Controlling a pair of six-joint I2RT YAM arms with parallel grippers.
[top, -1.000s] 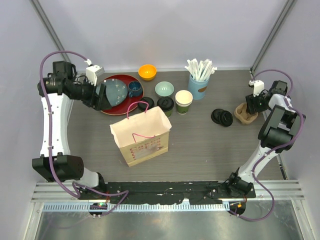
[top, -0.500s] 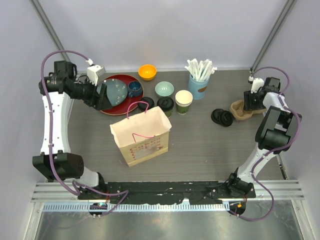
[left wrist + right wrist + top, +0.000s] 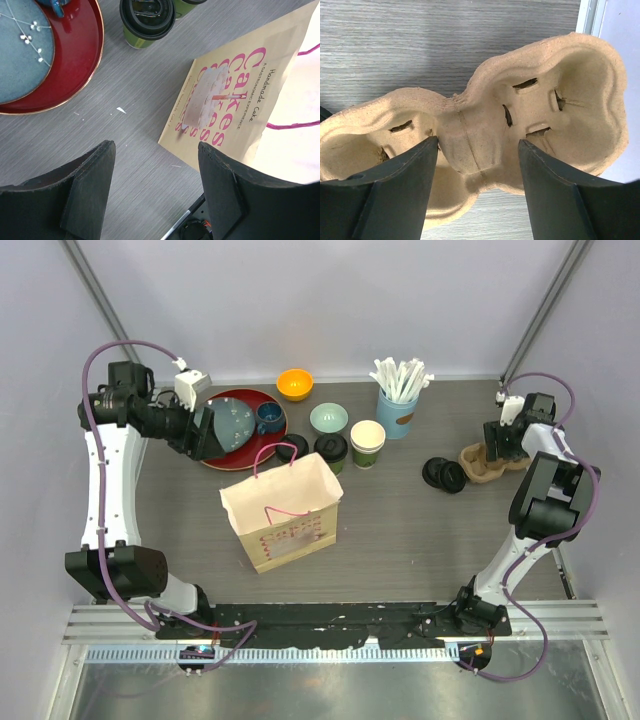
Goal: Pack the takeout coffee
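Two green paper cups with black lids stand behind the paper bag (image 3: 285,505): one (image 3: 331,451) mid-table, one (image 3: 291,449) partly hidden by the bag's rim. A third, unlidded cup (image 3: 367,443) shows its cream inside. In the left wrist view one lidded cup (image 3: 147,20) is at the top, far from my open, empty left gripper (image 3: 157,170), which hovers by the red tray (image 3: 205,455). My right gripper (image 3: 477,165) is open, its jaws either side of the narrow middle of a brown pulp cup carrier (image 3: 485,125), also in the top view (image 3: 484,464).
A stack of spare black lids (image 3: 443,475) lies left of the carrier. A red tray holds a blue plate (image 3: 233,423) and dark blue mug (image 3: 268,417). An orange bowl (image 3: 294,384), a green bowl (image 3: 328,419) and a light-blue cup of white sticks (image 3: 397,410) stand at the back.
My right wrist has turned a little at the carrier, which now lies more crosswise. The left arm has barely moved.
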